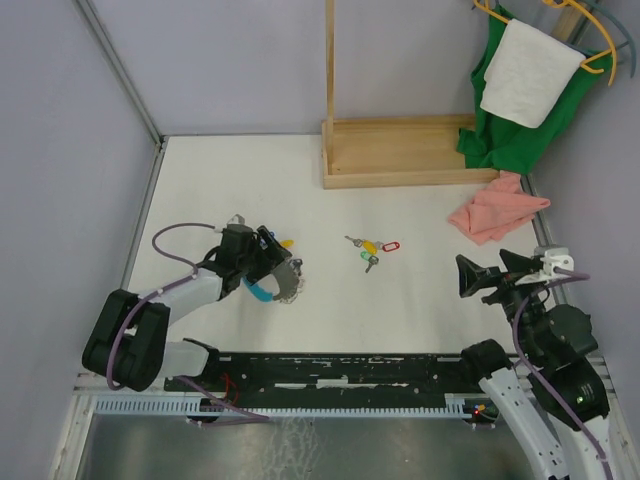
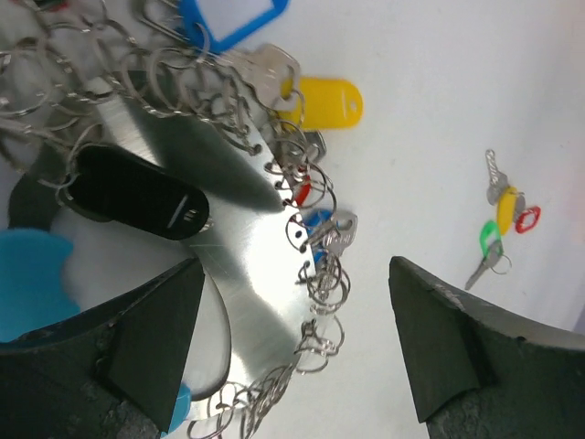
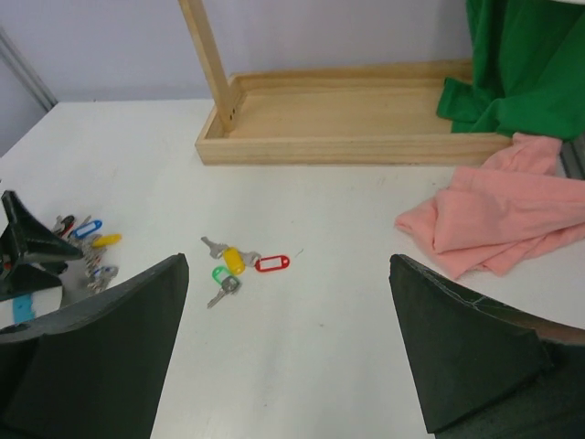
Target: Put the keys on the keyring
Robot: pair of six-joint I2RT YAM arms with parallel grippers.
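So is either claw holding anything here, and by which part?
Nothing held. Left claw stands open astride the keyring; right claw open and empty.

Left arm (image 1: 190, 292): based at the near left corner; black elbow folded low, pale forearm reaching forward and to the right.
Left gripper (image 1: 270, 266): tilted downward, close to the table surface, jaws spread wide.
Left fingers (image 2: 151, 352): dark, wedge-shaped, one at each side of the wrist view.
Right arm (image 1: 560, 370): based at the near right corner; upper links drawn back, wrist turned to the left.
Right gripper (image 1: 488, 272): raised above the table, jaws fully spread.
Right fingers (image 3: 466, 352): dark, wedge-shaped, well apart.
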